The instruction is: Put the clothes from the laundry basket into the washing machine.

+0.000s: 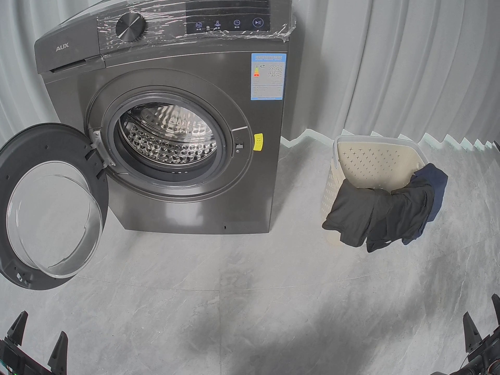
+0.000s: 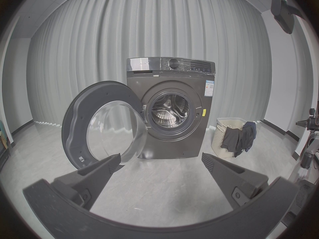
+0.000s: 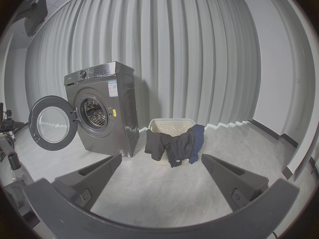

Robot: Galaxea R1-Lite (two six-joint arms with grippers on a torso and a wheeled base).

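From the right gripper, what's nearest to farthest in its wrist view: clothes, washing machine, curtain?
1. Dark clothes, draped over the laundry basket front rim.
2. Washing machine, on the robot's left.
3. Curtain, behind both.

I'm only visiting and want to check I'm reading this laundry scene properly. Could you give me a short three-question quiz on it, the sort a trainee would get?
1. True or false: the door of the washing machine is shut.
2. Where are the dark clothes? A) inside the machine B) draped over the rim of the laundry basket C) hung on the door
3. Fill in: the left gripper and the right gripper are both ____ and hold nothing.

Key: 1 false, it is swung wide open. 2 B. 3 open.
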